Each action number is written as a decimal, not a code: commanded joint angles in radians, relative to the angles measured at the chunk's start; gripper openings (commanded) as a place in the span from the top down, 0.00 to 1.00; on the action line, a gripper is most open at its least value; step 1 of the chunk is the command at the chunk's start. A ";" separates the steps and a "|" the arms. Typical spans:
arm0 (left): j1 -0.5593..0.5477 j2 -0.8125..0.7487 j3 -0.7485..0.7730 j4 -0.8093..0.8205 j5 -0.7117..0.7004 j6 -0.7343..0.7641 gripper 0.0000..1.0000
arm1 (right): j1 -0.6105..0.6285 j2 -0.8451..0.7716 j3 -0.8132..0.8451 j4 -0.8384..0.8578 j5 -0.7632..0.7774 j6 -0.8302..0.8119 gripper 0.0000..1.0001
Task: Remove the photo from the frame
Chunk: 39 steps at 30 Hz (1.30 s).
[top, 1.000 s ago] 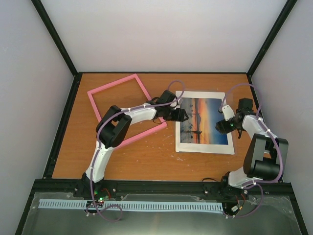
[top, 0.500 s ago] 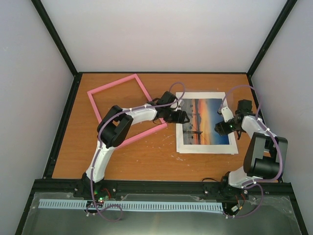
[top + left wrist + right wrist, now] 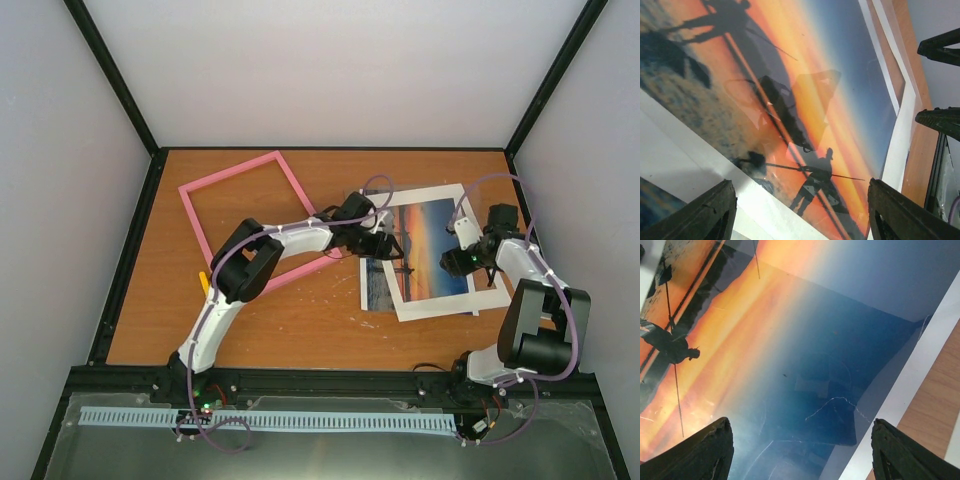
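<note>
The photo (image 3: 430, 250), an orange-and-blue sunset print, lies flat on the table at the right, nearly straight. A white border (image 3: 440, 306) surrounds it, and a corner of print (image 3: 376, 288) shows outside that border at the lower left. The pink frame (image 3: 230, 171) lies to the left, apart from the photo, with bare table showing through it. My left gripper (image 3: 385, 243) is open over the photo's left edge; the print (image 3: 790, 75) fills its view behind the gripper (image 3: 800, 215). My right gripper (image 3: 456, 262) is open over the blue right part (image 3: 790, 340), jaws wide and empty (image 3: 802, 455).
A small yellow-handled screwdriver (image 3: 203, 282) lies beside the left arm's elbow near the frame's lower left side. The wooden table (image 3: 300, 320) is walled by black posts and white panels. Bare wood (image 3: 940, 405) shows just past the photo's white border.
The photo's white border has turned counterclockwise, leaving a corner of print showing at the lower left. My left gripper has moved right, further onto the photo. The right gripper has hardly moved.
</note>
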 commanded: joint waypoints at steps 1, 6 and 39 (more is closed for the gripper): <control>-0.028 0.048 0.039 0.039 0.055 -0.012 0.28 | -0.007 -0.034 0.003 -0.030 0.000 -0.009 0.26; -0.047 0.071 0.037 0.098 0.092 -0.027 0.29 | -0.007 -0.042 0.027 -0.067 0.013 -0.016 0.26; -0.044 -0.482 -0.606 0.164 -0.241 0.069 0.30 | 0.344 0.347 0.357 -0.136 -0.168 0.191 0.59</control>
